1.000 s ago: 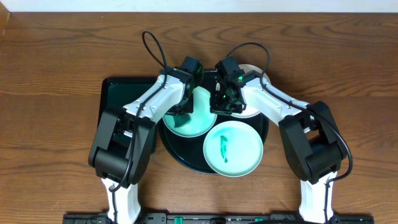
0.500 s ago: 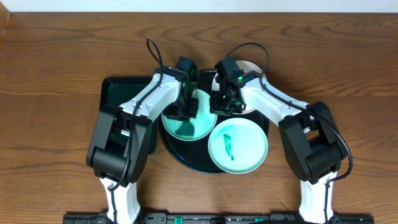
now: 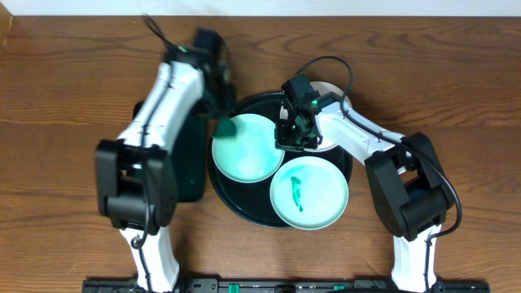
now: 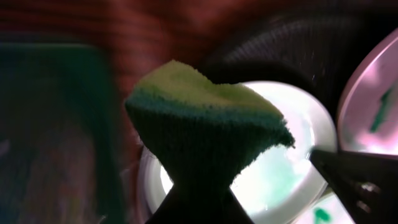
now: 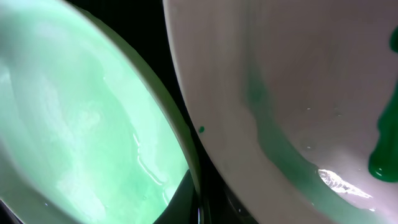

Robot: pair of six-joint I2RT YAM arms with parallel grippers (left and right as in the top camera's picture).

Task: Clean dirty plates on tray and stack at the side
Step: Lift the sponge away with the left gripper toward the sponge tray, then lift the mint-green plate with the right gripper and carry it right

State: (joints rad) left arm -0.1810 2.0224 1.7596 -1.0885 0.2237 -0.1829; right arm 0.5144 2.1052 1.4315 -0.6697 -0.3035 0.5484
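On the round black tray [image 3: 238, 199] lie three plates. The left mint-green plate [image 3: 244, 148] [image 4: 283, 165] [image 5: 81, 124] shows no smear. The front mint plate [image 3: 309, 194] has a green smear. The white plate [image 3: 332, 124] [image 5: 280, 81] [image 4: 373, 93] at the back is smeared too and half hidden under my right arm. My left gripper [image 3: 221, 120] [image 4: 199, 211] is shut on a yellow-and-green sponge [image 3: 224, 129] [image 4: 205, 118], held above the left plate's far-left rim. My right gripper [image 3: 291, 138] [image 5: 196, 208] is shut on the left plate's right rim.
A dark green rectangular tray [image 3: 191, 167] lies left of the black tray, partly under my left arm. Brown wooden table [image 3: 65, 122] spreads to both sides and behind. The plates nearly touch each other on the tray.
My left arm has lifted the sponge off the left mint plate and swung back and to the left. The right gripper has stayed on that plate's rim.
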